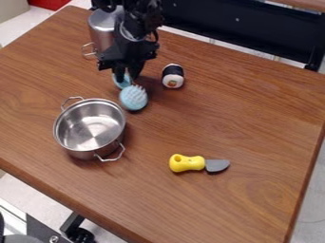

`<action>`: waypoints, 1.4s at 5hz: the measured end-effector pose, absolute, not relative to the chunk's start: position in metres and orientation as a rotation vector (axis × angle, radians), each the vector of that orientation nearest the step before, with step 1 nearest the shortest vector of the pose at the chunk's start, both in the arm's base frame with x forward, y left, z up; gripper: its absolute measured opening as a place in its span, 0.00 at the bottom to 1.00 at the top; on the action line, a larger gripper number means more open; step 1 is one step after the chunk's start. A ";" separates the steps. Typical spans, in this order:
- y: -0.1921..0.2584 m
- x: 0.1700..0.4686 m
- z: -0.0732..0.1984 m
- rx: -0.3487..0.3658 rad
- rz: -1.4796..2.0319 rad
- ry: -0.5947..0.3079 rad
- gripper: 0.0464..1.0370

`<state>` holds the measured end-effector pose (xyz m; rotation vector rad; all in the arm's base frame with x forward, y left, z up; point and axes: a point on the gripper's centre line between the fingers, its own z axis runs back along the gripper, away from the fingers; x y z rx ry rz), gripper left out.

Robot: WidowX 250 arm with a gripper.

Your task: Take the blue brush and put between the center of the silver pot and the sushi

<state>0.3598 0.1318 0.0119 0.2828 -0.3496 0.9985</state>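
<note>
The black gripper [128, 75] hangs down at the upper left of the camera view, over the handle end of the blue brush [133, 98]. The brush's round bristled head faces the camera, and its handle is partly hidden beneath the gripper. Whether the gripper has hold of the handle, I cannot tell. To the right of the gripper is the sushi [173, 77], a black-wrapped roll with a white end. The open silver pot [90, 127] with two wire handles stands below and left of the brush.
A tall metal pot [101, 29] stands behind and left of the gripper, partly hidden by the arm. A toy knife [188, 163] with a yellow handle and grey blade lies on the wooden table [254, 123], toward the lower middle.
</note>
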 end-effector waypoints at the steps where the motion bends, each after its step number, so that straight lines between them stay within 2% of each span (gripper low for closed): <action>1: 0.131 0.359 0.012 0.276 1.020 -0.338 0.76; 2: 0.130 0.360 0.012 0.269 1.017 -0.337 0.96; 4: 0.126 0.356 0.014 0.243 1.019 -0.293 0.96; 5: 0.120 0.357 0.035 0.186 1.002 -0.296 0.96; 7: 0.105 0.355 0.082 0.042 1.021 -0.236 0.96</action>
